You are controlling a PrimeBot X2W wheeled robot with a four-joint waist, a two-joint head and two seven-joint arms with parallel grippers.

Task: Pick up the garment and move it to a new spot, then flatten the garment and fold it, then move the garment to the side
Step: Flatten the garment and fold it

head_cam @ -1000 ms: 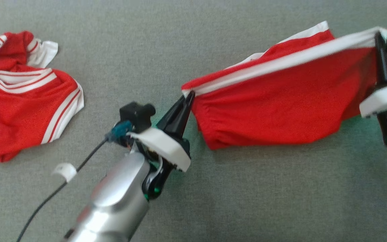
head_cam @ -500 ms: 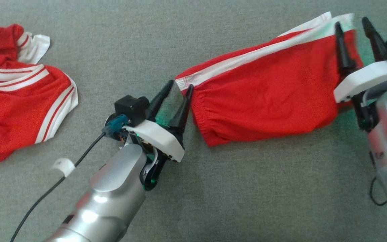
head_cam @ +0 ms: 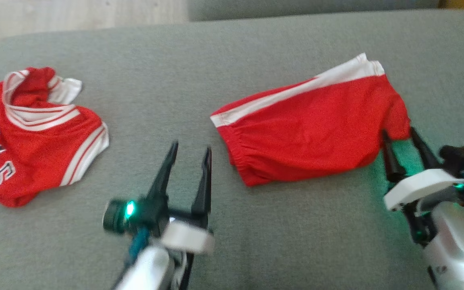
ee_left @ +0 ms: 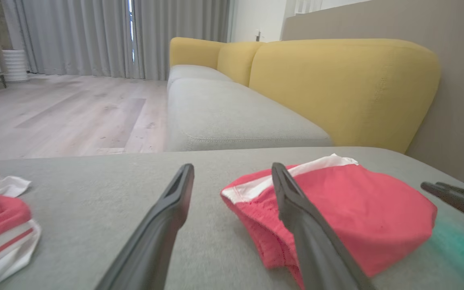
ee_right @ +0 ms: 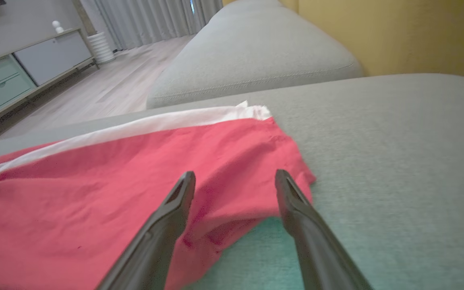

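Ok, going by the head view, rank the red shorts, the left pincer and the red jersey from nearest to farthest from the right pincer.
1. red shorts, just ahead of the right pincer
2. left pincer, lower middle
3. red jersey, far left

Head view: jersey (head_cam: 38,137) cut by left edge; right wrist view: shorts (ee_right: 95,181) cropped left.

The left gripper (head_cam: 191,147) and the right gripper (head_cam: 398,132) each held its jaws spread wide, empty, pointing forward, well apart from each other.
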